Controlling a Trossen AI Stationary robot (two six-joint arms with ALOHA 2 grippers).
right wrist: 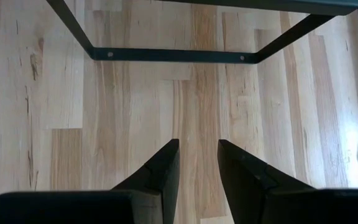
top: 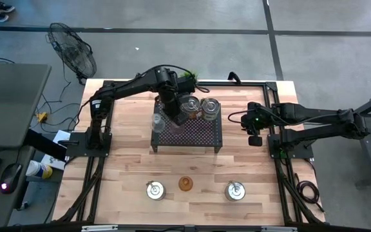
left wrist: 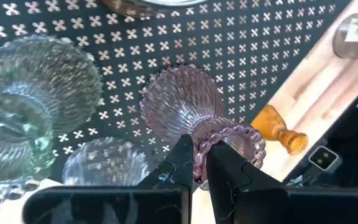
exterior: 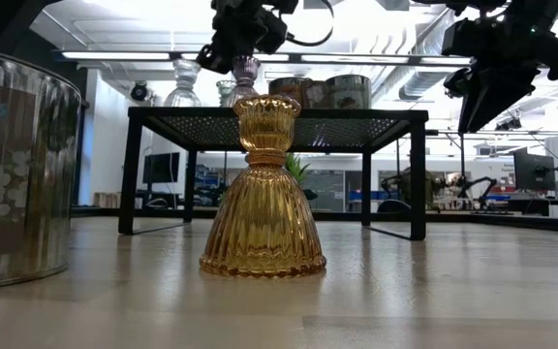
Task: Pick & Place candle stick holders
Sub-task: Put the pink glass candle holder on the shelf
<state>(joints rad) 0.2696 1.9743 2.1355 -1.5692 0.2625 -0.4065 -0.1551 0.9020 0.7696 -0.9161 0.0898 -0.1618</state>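
My left gripper (left wrist: 194,163) jaws pinch the beaded rim of a ribbed pink holder (left wrist: 185,106) over the black rack (left wrist: 272,37). My right gripper (right wrist: 197,163) jaws hang part-open, empty, above the plank tabletop (right wrist: 123,99).

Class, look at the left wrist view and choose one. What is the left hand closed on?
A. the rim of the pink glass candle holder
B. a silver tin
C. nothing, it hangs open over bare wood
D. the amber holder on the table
A: in the left wrist view the left hand has its fingers pinched on the beaded rim of the pink glass candle holder, above the black perforated rack; the amber holder stands apart on the table.
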